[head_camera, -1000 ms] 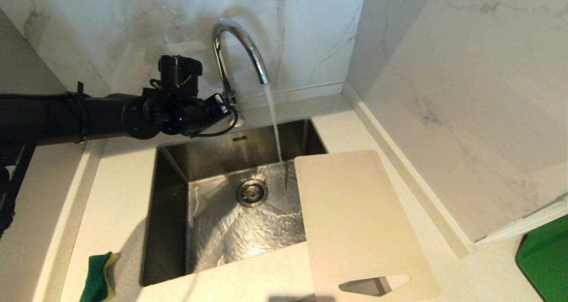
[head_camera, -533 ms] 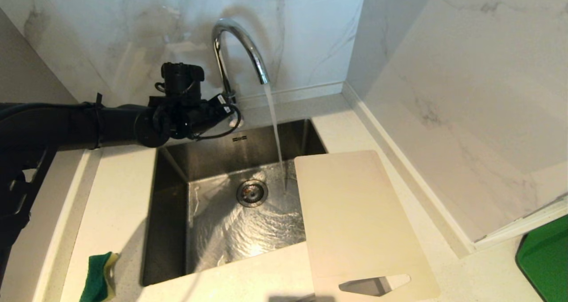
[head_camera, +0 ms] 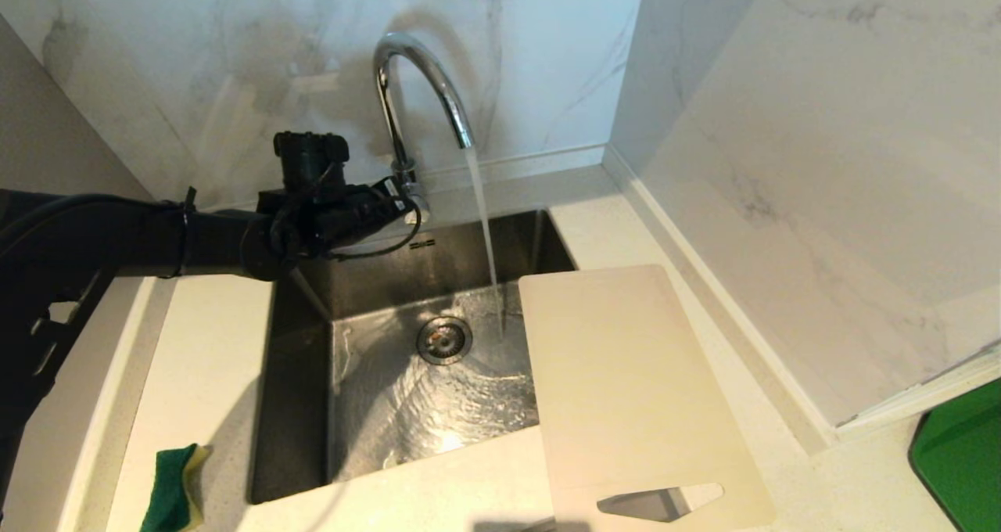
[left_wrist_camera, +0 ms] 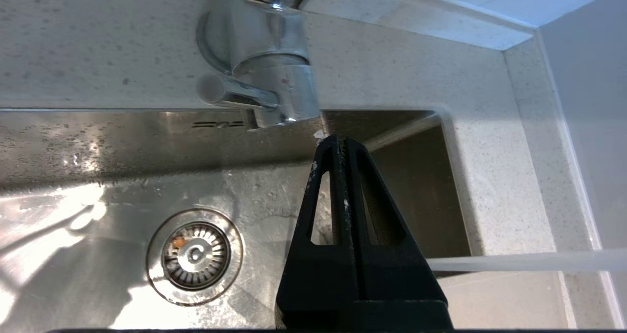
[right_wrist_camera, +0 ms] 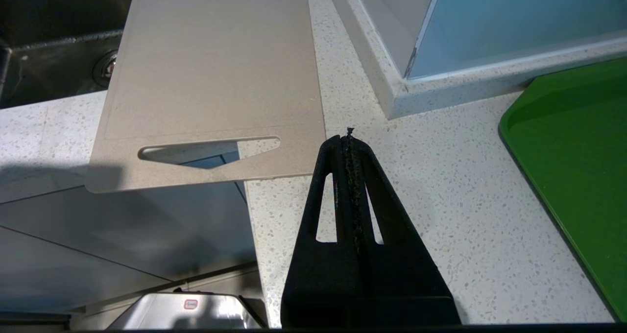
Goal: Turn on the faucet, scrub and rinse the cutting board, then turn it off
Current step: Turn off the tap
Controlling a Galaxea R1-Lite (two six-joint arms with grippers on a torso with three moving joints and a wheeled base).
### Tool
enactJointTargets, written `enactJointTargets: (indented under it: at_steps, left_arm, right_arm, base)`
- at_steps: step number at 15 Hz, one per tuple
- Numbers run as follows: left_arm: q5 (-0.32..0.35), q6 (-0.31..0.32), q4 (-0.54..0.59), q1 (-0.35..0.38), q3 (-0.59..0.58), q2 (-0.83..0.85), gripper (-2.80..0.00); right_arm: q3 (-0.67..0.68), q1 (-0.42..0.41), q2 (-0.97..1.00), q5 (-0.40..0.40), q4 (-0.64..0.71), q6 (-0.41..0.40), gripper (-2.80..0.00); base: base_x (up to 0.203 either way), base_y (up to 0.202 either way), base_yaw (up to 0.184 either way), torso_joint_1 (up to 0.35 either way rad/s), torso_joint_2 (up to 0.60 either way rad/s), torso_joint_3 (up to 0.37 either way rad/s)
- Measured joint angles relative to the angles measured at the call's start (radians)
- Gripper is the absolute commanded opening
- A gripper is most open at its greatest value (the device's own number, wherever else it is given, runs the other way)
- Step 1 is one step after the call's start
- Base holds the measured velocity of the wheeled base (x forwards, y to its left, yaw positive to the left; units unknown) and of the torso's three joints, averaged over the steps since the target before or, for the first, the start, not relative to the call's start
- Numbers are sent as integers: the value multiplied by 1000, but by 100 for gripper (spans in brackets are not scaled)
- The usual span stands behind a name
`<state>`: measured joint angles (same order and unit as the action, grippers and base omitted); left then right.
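At mid-left of the head view my left gripper (head_camera: 408, 203), pinched shut and empty, sits beside the faucet (head_camera: 422, 86) base. Lower right, the cutting board (head_camera: 626, 383) bridges the sink (head_camera: 297, 375) corner. I judge it thin, stiff, light and slick when wet, best gripped at its handle cutout (head_camera: 661, 502); my right gripper (right_wrist_camera: 349, 142) waits away from it, high above the counter, also closed.

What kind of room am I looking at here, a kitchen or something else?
Most likely a home kitchen. A tall chrome gooseneck faucet runs water into a stainless steel sink set in a pale speckled countertop, a beige plastic cutting board lies across the sink's corner, and a green and yellow sponge sits nearby.
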<state>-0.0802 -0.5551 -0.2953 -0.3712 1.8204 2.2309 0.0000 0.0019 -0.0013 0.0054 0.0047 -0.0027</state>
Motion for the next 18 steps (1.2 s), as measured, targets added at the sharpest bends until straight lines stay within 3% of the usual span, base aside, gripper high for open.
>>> enactJointTargets:
  at_steps: [6,10,18]
  left_arm:
    - [124,-4,-78,34,7,35,-280]
    - [160,-4,-121,43,31,74,-280]
    - [290,-1,-127,95,66,119,-280]
  right_arm:
    - [0,0,0,0,0,0,-280]
    - [0,0,0,0,0,0,-280]
    - [0,0,0,0,0,0,-280]
  base:
    - [0,0,0,0,0,0]
    - [0,0,0,0,0,0]
    - [0,0,0,0,0,0]
